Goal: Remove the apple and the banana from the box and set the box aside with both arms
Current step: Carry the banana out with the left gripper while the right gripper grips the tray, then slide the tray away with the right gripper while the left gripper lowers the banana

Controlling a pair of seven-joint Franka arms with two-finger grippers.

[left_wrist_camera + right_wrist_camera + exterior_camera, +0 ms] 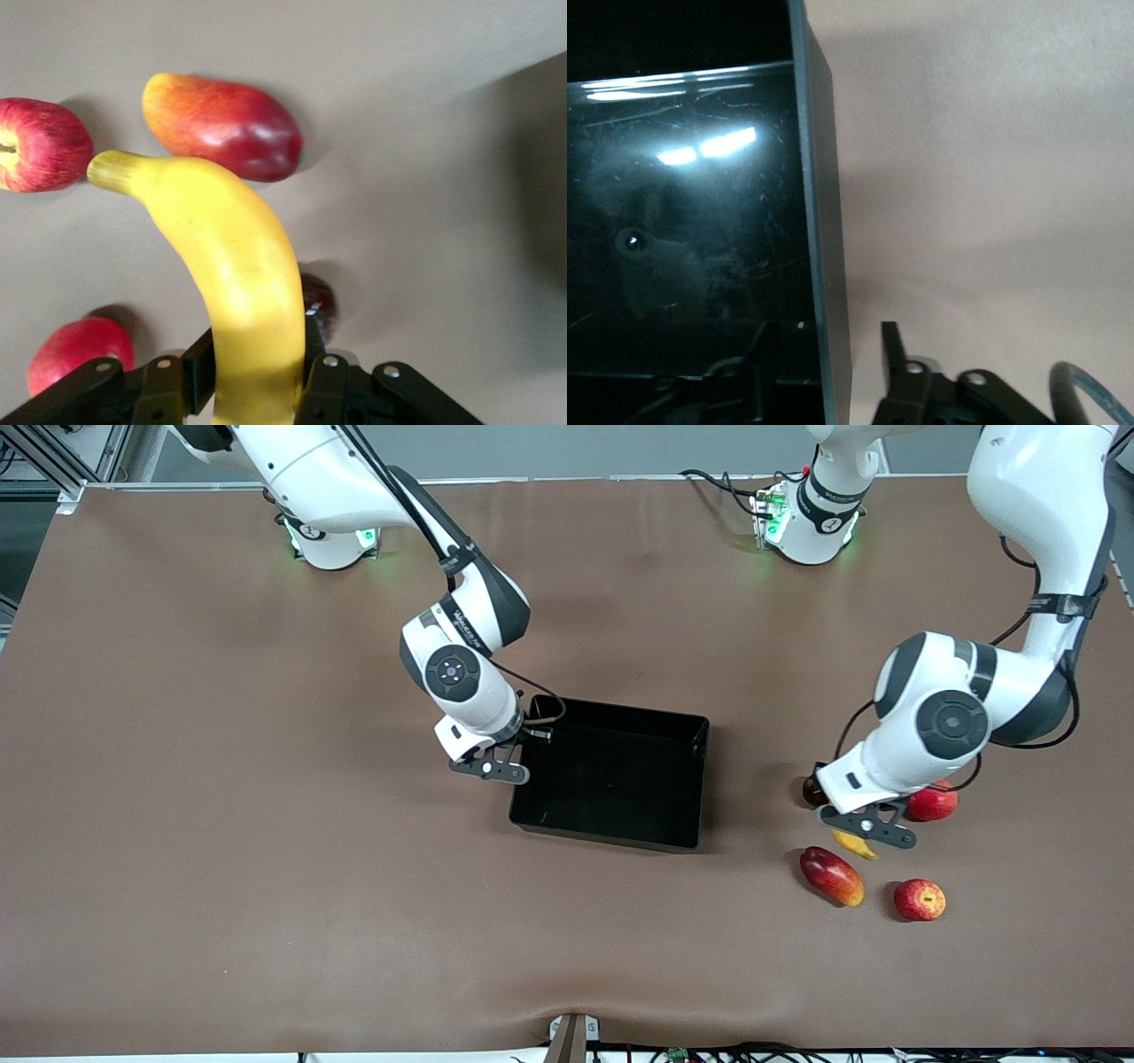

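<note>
Left tool (257, 376) grips banana (235, 274); mango (221, 124), apple (40, 146) beside.

**Even light overhead, glare in the bin**

We are looking at a brightly, evenly lit brown table (221, 779) in the front view, everything staying sharp from edge to edge. Soft shadows are falling beside the black bin (611, 779) and under both arms, so the light is coming from above. Green lamps are glowing at the arm bases.

In the right wrist view we are getting white streaks of glare across the bin's glossy floor (682, 230), and the near parts are going dim and soft. In the left wrist view the banana (235, 274) is blurring slightly close to the lens, and a dark shadow is spreading at one edge.
</note>
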